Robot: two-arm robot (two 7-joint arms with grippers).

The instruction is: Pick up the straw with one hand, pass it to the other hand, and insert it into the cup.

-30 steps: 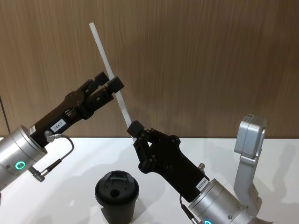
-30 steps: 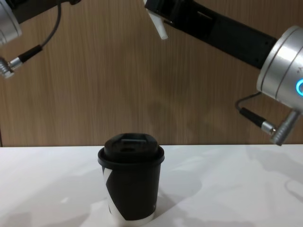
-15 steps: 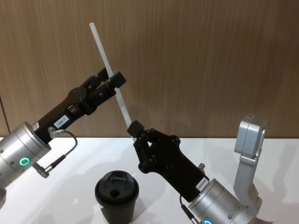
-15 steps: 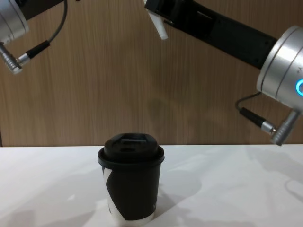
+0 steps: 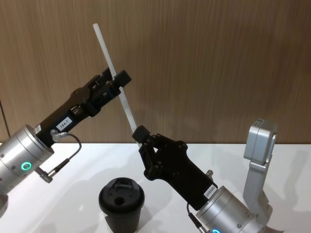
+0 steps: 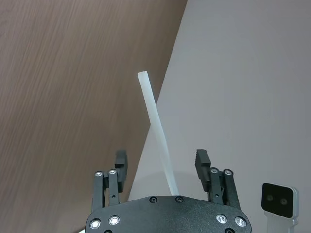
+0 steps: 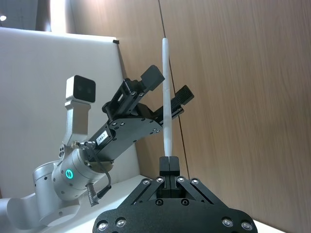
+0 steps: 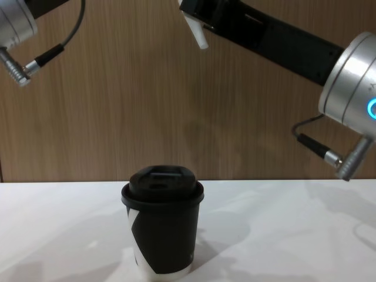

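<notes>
The straw (image 5: 112,73) is a thin white tube held aslant in the air above the table. My right gripper (image 5: 140,134) is shut on its lower end, and the pinch shows in the right wrist view (image 7: 168,162). My left gripper (image 5: 117,79) is open and straddles the straw's middle, with one finger on each side and gaps between them and the tube (image 6: 158,131). The cup (image 5: 121,201), black with a domed lid, stands upright on the table below both grippers. In the chest view the straw's lower tip (image 8: 198,35) pokes out under the right gripper, high above the cup (image 8: 164,229).
The white table (image 5: 87,160) meets a wood-panelled wall behind. A grey bracket carrying a small camera block (image 5: 260,145) rises from my right arm.
My left gripper has moved forward and slightly up, so its open fingers now sit around the straw. The right gripper, the straw and the cup have not moved.
</notes>
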